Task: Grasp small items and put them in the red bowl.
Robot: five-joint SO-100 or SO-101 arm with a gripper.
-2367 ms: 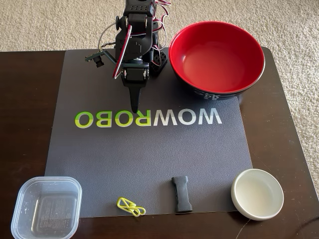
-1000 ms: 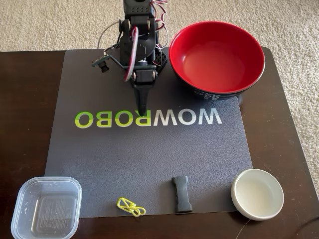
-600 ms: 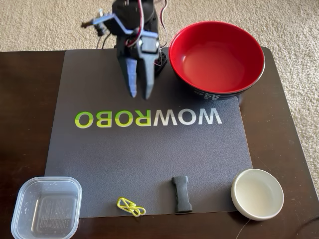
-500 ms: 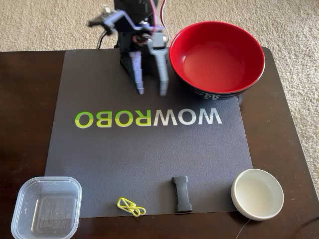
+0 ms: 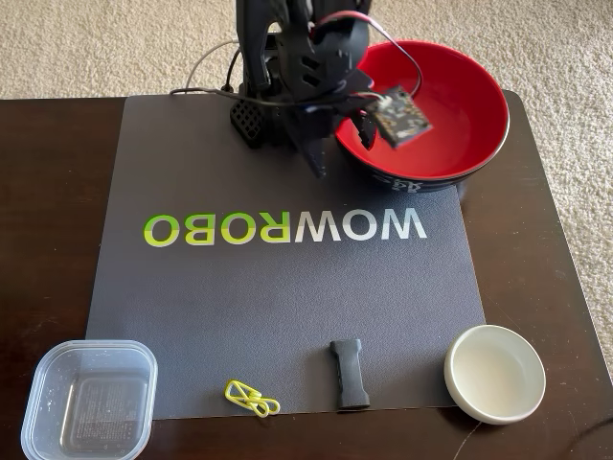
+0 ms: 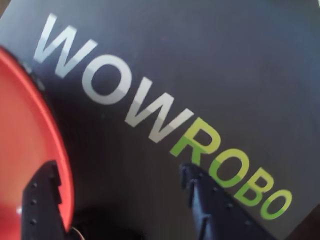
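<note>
1. Glossy red inside, dark outside w/ white marks: the red bowl is big, round and deep, at the far right of the fixed view, its near edge overlapping the mat's far right corner.
2. Matte dark grey mat w/ fine pebbled texture, "WOWROBO" printed in white and green; it lies on a dark polished wood table, beige carpet beyond.
3. Small items sit in a row at the near edge, well apart from me:
   - clear square plastic container, rounded corners, near left, half off the mat.
   - linked yellow paper clips, thin wire loops, on the mat's near edge.
   - black bone-shaped rubbery piece, matte, lying near-to-far.
   - small white round dish, smooth, shallow, at the mat's near right corner.
4. My gripper is black plastic, spread wide and holding nothing. In the wrist view one finger is over the bowl's red rim at left; the other finger is over the mat by the green letters.
5. In the fixed view my arm is at the far edge, leaning right to the bowl's left rim.
</note>
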